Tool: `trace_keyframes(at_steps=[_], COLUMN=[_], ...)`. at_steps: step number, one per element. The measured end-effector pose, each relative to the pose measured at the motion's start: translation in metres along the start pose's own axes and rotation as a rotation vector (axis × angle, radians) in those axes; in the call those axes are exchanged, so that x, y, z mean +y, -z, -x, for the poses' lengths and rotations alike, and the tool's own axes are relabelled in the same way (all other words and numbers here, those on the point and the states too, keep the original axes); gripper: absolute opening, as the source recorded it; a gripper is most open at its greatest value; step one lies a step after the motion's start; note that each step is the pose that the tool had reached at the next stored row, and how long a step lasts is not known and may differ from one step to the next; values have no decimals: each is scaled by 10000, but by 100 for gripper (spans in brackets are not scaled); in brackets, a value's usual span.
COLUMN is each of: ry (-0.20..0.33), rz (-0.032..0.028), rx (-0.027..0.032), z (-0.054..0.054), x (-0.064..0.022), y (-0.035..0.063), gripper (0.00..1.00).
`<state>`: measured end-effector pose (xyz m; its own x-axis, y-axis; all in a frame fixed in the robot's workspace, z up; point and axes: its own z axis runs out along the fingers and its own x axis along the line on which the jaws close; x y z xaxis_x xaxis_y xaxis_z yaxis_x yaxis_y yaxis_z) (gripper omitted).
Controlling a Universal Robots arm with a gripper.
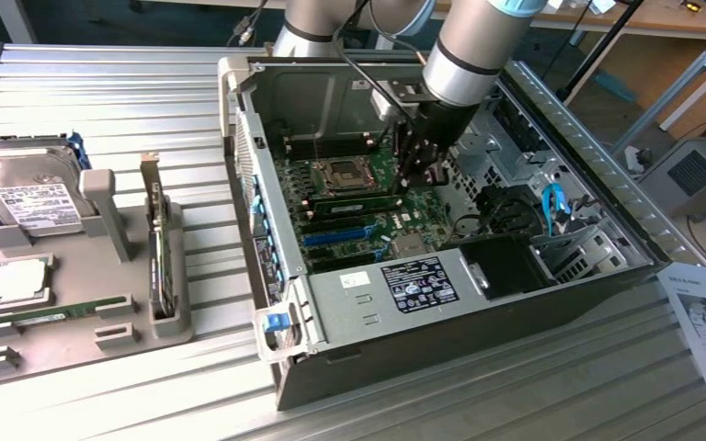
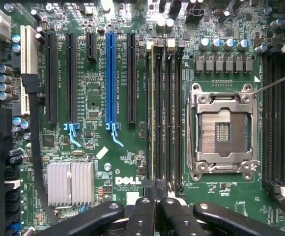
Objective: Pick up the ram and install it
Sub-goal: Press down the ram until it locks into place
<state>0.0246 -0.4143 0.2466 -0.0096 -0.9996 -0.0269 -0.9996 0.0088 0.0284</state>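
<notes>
A thin green ram stick (image 2: 153, 113) stands edge-on in one of the black memory slots beside the empty processor socket (image 2: 223, 130). It runs the slot's full length. My gripper (image 2: 155, 189) hangs over the near end of that stick, its dark fingers (image 2: 141, 209) drawn together and shut, the tips at or just above the stick's end. In the exterior view the gripper (image 1: 421, 175) reaches down into the open computer case over the motherboard (image 1: 366, 216), next to the seated green stick (image 1: 356, 199). Another long green stick (image 1: 47, 318) lies in the grey holder outside the case.
The grey holder (image 1: 120, 335) at the exterior view's left also carries a hard drive (image 1: 28, 197), a square silver chip (image 1: 18, 280) and an upright card (image 1: 157, 266). Case walls (image 1: 245, 184), a power supply (image 1: 415, 280), blue and black expansion slots (image 2: 111, 78) and a heatsink (image 2: 70, 183) surround the gripper.
</notes>
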Motion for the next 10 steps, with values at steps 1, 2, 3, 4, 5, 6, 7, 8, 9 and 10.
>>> trace_keyframes(at_steps=[1,2,3,4,5,6,7,8,9,10], ry=[1,0,0,0,0,0,0,0,0,0], rz=[0,0,0,0,0,0,0,-1,0,0], rx=[0,0,0,-1,-1,0,0,0,1,0], z=[0,1,1,2,2,2,2,3,3,3], x=[0,1,1,2,2,2,3,3,3,3], y=[17,30,45,57,68,80,90,101,112,121], gripper=[11,11,11,11,11,11,11,11,11,11])
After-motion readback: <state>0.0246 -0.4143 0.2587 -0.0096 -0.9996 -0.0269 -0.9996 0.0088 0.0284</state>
